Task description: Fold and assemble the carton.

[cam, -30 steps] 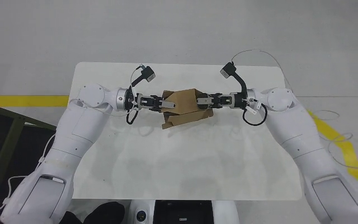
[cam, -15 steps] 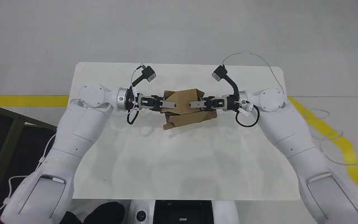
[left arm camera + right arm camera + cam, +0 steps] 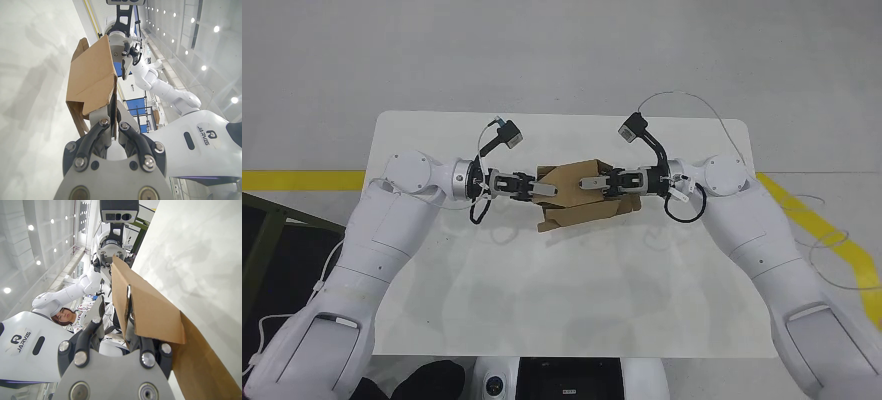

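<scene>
Two pincers: your left pincer (image 3: 542, 187) (image 3: 113, 106) and your right pincer (image 3: 592, 184) (image 3: 115, 294) both meet the carton (image 3: 577, 195) (image 3: 90, 75) (image 3: 151, 309), one at each end of it.
Carton: brown cardboard, only partly opened, with the flaps loose. In the top view it is over the 12 o'clock half of the white surface (image 3: 542, 300), about halfway between the 9 o'clock and the 3 o'clock edges.
Left pincer: it comes to the carton from 9 o'clock. You see it closed tight on the thin edge of one panel, with the cardboard squeezed between the two fingers.
Right pincer: it comes from 3 o'clock and is held apart, across one carton wall. One finger (image 3: 129, 298) is inside, behind a flap. The other finger (image 3: 99, 306) is outside, with a clear gap to the cardboard, so it pinches nothing.
Carton and surface: the carton does not rest on the surface but hangs well above it.
</scene>
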{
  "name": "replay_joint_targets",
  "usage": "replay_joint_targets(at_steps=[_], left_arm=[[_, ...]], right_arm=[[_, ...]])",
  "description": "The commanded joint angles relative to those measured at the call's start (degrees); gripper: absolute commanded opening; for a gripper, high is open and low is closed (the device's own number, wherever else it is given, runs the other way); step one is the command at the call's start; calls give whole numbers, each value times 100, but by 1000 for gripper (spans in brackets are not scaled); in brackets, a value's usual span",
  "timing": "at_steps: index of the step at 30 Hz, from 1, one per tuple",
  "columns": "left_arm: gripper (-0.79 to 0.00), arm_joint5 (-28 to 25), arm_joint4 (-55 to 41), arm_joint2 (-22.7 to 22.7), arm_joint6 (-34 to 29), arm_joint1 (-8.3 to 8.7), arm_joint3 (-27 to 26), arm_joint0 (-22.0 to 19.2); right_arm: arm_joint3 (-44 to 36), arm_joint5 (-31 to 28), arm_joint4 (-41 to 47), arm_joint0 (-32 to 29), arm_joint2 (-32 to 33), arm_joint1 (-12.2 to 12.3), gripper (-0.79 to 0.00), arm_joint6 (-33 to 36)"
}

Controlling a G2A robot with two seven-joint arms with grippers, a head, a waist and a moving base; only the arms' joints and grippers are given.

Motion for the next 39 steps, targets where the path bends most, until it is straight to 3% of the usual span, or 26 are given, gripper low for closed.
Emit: replay_joint_targets(at_steps=[1, 6, 11, 14, 16, 17, 18, 39], left_arm=[[-785, 1, -3, 3, -9, -2, 1, -2], [-785, 14, -13, 13, -31, -8, 2, -4], [-785, 43, -43, 26, -72, -14, 6, 4], [-785, 60, -45, 36, -94, -17, 11, 3], [-668, 75, -67, 37, -99, -20, 16, 1], [-508, 83, -81, 38, -110, -22, 9, -4], [0, 88, -102, 33, -115, -24, 7, -9], [0, 339, -1050, -258, -489, -12, -332, 88]], right_arm=[[10, 11, -24, 20, -22, -13, -554, 11], [44, 30, -74, 66, -85, -48, -613, 30], [83, 36, -86, 93, -116, -67, -785, 36], [95, 30, -103, 103, -124, -73, -785, 31], [95, 23, -107, 110, -126, -76, -785, 24], [103, 18, -108, 114, -125, -77, -785, 18], [103, 12, -112, 119, -126, -79, -785, 13], [319, -266, -522, 200, -142, -187, -785, -469]])
